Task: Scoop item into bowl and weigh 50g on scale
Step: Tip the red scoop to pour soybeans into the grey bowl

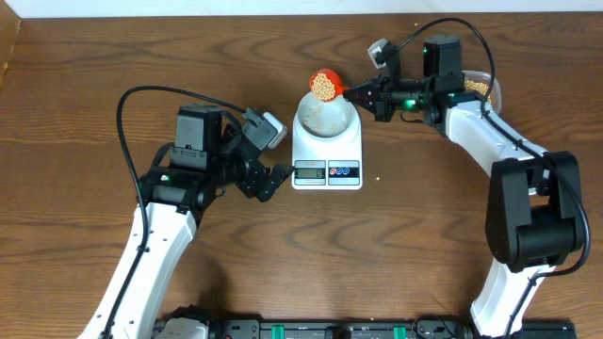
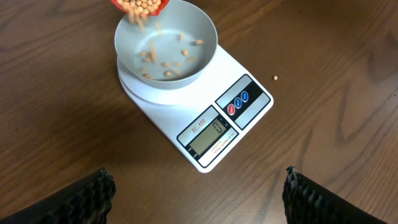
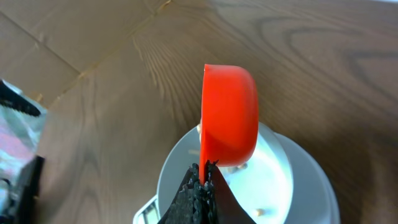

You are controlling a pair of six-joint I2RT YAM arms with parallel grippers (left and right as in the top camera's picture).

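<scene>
Scoop (image 1: pixel 325 85): your right gripper (image 1: pixel 363 94) is clamped on its handle; the cup is tipped over the bowl (image 1: pixel 306 113), handle pointing right.
Beans (image 2: pixel 165 73): spilling into the bowl, upper centre.
Scale (image 1: pixel 327 151): under the bowl; long axis runs top to bottom, display toward the bottom edge.
Left gripper (image 1: pixel 271 181): fingers spread, empty, just left of the display.
Around: tub (image 1: pixel 482 87) at upper right, behind your right arm; stray bean (image 1: pixel 379 177) right of the scale.

The bowl's (image 1: pixel 344 122) far rim is being overhung by the tilted orange scoop (image 1: pixel 326 86); bare table (image 1: pixel 424 235) is being left open right of the scale (image 1: pixel 353 149).
</scene>
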